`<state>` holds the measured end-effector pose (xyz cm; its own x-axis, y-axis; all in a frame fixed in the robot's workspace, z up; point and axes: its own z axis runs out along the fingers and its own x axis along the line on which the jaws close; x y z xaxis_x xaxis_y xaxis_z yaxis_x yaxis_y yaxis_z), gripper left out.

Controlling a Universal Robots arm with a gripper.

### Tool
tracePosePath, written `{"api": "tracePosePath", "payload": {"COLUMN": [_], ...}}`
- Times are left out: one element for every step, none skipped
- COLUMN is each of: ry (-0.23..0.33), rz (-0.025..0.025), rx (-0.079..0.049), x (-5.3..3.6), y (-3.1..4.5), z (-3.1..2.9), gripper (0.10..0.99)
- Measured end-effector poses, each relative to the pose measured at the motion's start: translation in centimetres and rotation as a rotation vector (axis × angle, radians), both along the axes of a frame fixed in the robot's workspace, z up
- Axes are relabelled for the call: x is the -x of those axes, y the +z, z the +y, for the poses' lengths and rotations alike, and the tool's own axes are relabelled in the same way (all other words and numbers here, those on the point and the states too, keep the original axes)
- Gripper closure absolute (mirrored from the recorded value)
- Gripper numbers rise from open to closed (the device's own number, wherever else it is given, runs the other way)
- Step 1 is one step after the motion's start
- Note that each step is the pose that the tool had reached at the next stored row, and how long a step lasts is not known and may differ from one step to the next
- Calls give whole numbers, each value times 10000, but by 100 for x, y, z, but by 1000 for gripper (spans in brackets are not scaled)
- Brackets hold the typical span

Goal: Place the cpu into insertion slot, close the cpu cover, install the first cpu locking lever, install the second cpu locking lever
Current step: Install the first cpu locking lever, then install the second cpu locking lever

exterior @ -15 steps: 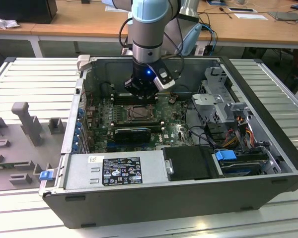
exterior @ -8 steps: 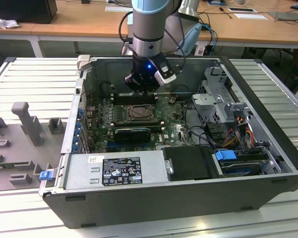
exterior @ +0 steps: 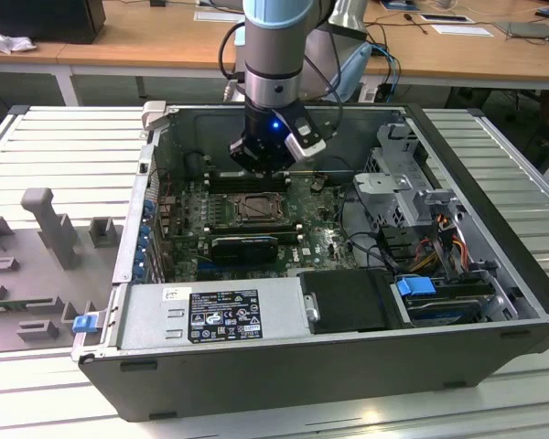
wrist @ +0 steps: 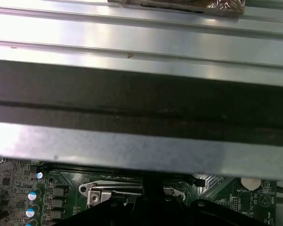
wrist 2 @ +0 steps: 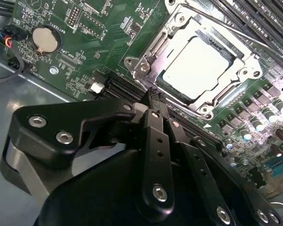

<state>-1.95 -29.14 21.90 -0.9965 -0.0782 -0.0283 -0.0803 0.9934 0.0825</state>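
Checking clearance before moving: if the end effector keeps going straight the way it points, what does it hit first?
Probably the cpu cover edge, closed over the cpu; the end effector tips look shut; depth is unclear.

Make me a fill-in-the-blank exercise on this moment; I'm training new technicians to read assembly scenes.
1. The pale silver square cpu sits inside the ____ on the green board.
2. The thin grey metal cpu cover lies ____ over the chip, which shows through its window.
3. The black end effector has its fingers ____, holding nothing.
4. In the second wrist view, the round silver coin battery is mounted on the ____ circuit board.

Missing words: insertion slot; closed; shut; green
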Motion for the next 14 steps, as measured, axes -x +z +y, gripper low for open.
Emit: {"api": "tracePosePath", "payload": {"ry": [1, 1, 1, 1, -1, -1, 0, 1, 0, 2, 1, 1, 1, 0], "rz": [0, 1, 1, 0, 1, 1, 0, -2, -1, 2, 0, 1, 1, 0], "rx": [-1, 1, 0, -1, 0, -4, -12, -18, -6, 19, 18, 18, 18, 17], "x": [0, 0, 0, 0, 1, 0, 0, 0, -1, -1, -1, -1, -1, -1], "y": [0, 0, 0, 0, 9, 19, 73, 84, 84, 85, 83, 82, 82, 82], "z": [-7, -16, -21, -24, -26, -27, -27, -30, -30, -33, -39, -64, -84, -124], "gripper": [980, 980, 980, 980, 980, 980, 980, 980, 980, 980, 980, 980, 980, 980]}}
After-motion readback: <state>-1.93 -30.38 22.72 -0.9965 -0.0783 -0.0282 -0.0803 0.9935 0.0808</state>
